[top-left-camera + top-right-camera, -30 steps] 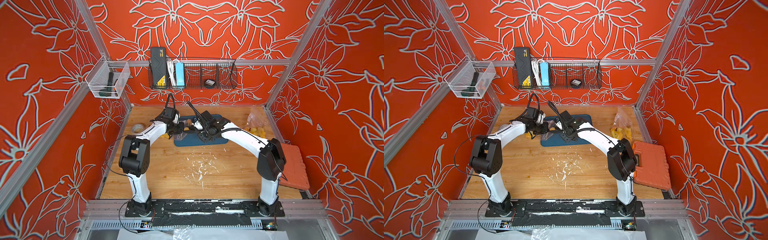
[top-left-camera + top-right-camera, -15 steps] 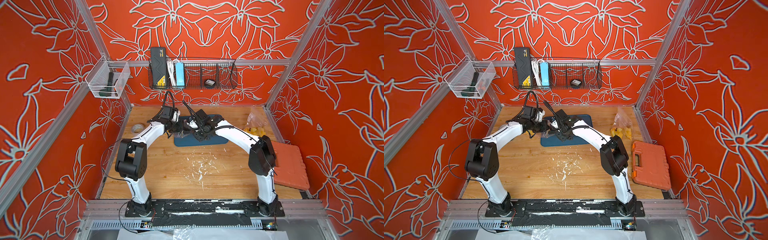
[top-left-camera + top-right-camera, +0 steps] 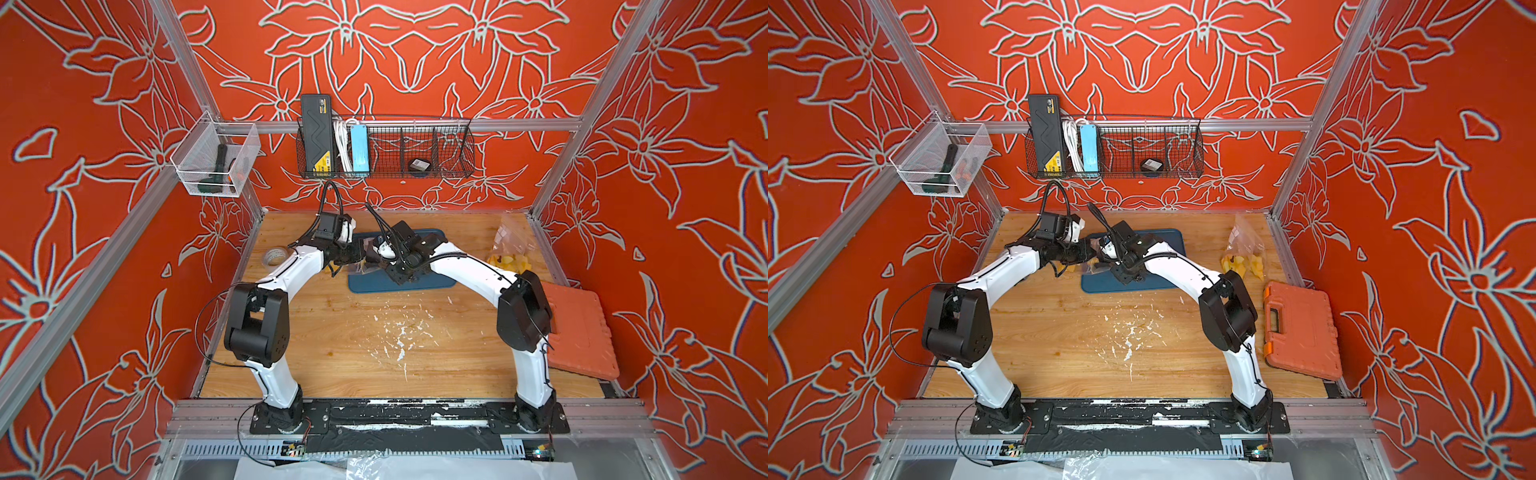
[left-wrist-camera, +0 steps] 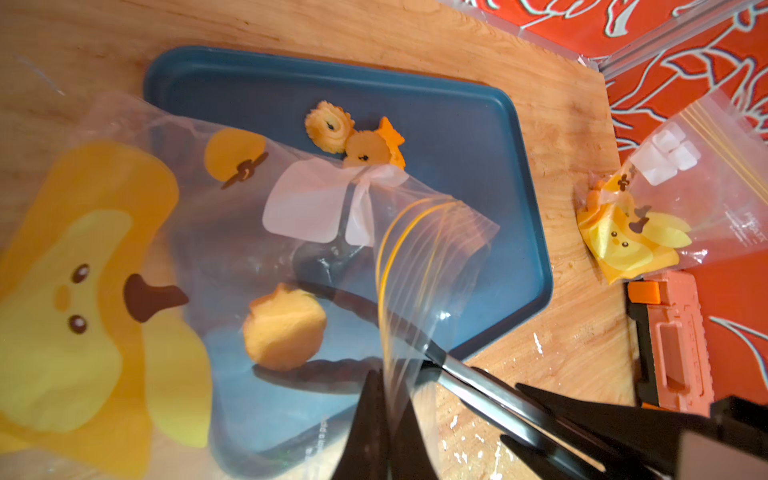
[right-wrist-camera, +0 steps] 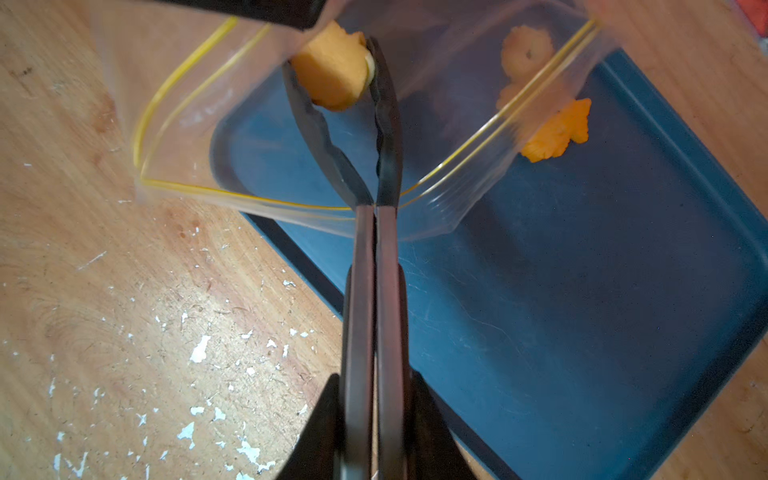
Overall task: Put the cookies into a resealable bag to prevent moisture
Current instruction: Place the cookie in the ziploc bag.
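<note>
Both elbows (image 3: 257, 320) have shifted leftward since a second ago. Left fingers (image 4: 369, 424) are clamped on the zip rim of the resealable bag (image 4: 415, 257), holding its mouth open; right fingers (image 5: 318, 440) squeeze black tongs (image 5: 370, 270) that grip one orange cookie (image 5: 332, 75) inside it. Three cookies (image 4: 330, 129) lie on the blue tray (image 4: 478, 137), a second printed bag (image 4: 706, 174) on the worktop (image 3: 374, 353).

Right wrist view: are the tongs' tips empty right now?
No, the tongs clamp an orange cookie between their tips, inside the open mouth of the clear bag.
</note>
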You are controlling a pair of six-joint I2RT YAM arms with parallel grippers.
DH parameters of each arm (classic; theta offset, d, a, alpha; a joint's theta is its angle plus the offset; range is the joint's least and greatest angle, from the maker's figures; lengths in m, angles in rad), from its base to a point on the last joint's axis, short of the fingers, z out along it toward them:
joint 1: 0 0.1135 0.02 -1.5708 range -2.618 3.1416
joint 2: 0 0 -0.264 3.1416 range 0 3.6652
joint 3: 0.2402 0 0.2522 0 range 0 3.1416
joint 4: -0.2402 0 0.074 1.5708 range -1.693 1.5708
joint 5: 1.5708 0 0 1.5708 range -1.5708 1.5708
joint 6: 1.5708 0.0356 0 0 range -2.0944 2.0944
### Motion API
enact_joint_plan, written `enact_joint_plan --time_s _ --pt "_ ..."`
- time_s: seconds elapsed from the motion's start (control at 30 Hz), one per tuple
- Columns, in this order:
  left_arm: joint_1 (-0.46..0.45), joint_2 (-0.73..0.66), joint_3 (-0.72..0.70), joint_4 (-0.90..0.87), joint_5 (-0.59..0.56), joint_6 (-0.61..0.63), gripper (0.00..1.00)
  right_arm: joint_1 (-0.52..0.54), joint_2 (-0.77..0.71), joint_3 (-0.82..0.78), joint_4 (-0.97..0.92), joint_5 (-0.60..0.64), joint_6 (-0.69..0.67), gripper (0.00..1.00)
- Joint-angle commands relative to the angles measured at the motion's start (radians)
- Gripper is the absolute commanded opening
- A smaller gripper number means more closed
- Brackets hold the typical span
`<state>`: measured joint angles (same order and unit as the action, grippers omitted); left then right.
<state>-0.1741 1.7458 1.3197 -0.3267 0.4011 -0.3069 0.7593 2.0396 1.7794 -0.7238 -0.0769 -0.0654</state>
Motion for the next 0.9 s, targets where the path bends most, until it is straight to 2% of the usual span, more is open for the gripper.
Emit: enact_joint_plan --time_s 0.0,0.1,0.27,0.57,0.67,0.87 --pt "0.007 -0.009 0.0 0.011 0.015 0.001 0.0 -0.003 -0.04 0.011 0.036 -0.062 0.012 0.21" --pt "0.007 -0.006 0.0 0.009 0.019 0.002 0.0 -0.002 -0.034 0.034 0.031 -0.091 0.014 0.38" --pt "0.007 -0.006 0.001 0.008 0.02 0.002 0.0 -0.002 -0.033 0.048 0.015 -0.094 0.012 0.49" --pt "0.008 0.001 0.007 -0.005 -0.008 0.005 0.0 -0.003 -0.097 0.034 -0.03 -0.059 -0.005 0.46" --pt "0.008 0.002 0.007 -0.014 -0.034 0.007 0.0 -0.003 -0.152 -0.019 -0.038 -0.028 -0.014 0.4" --pt "0.008 0.005 0.012 -0.029 -0.066 0.008 0.0 -0.002 -0.278 -0.166 -0.042 0.033 -0.006 0.37"
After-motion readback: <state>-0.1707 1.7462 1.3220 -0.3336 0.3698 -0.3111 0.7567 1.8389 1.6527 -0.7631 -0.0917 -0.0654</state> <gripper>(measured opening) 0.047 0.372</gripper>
